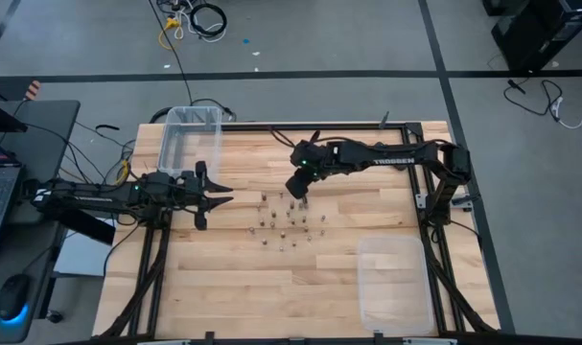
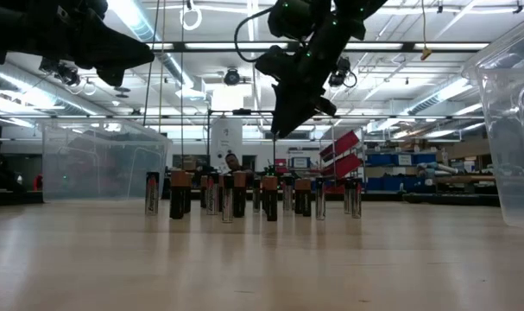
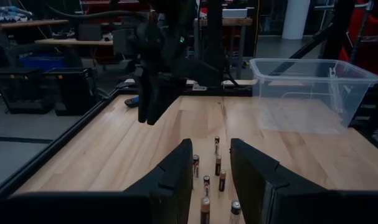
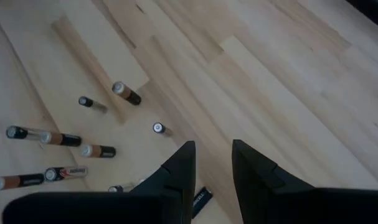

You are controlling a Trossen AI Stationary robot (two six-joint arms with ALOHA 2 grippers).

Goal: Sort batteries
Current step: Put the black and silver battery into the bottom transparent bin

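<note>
We see the batteries (image 1: 286, 222) standing upright in a loose cluster near the table (image 1: 271, 287) centre, spread between the two arms. In the low view they stand as a row of cells (image 2: 270, 197), some w/ copper tops, some silvery, all on end, none tipped.

Right gripper (image 1: 295, 189) hangs above the far edge of the cluster, pointing down, clear of the wood. In the right wrist view its fingers (image 4: 179, 171) stand a narrow gap apart w/ nothing between them; several cells (image 4: 126, 93) show on the boards beneath. Low view confirms it is well above the cell tops, not touching.

Left gripper (image 1: 217, 200) sits at the cluster's left side, just off the nearest cells, aimed across the table toward them. Left wrist view: fingers (image 3: 179, 171) part-open, narrow gap, empty; a few cells (image 3: 218, 163) line up in the gap ahead, further off.

One clear bin (image 1: 190, 142) at the far left corner, just behind the left arm. Second clear bin (image 1: 396, 283) at the near right, well apart from the cluster. We see no cells in either.
</note>
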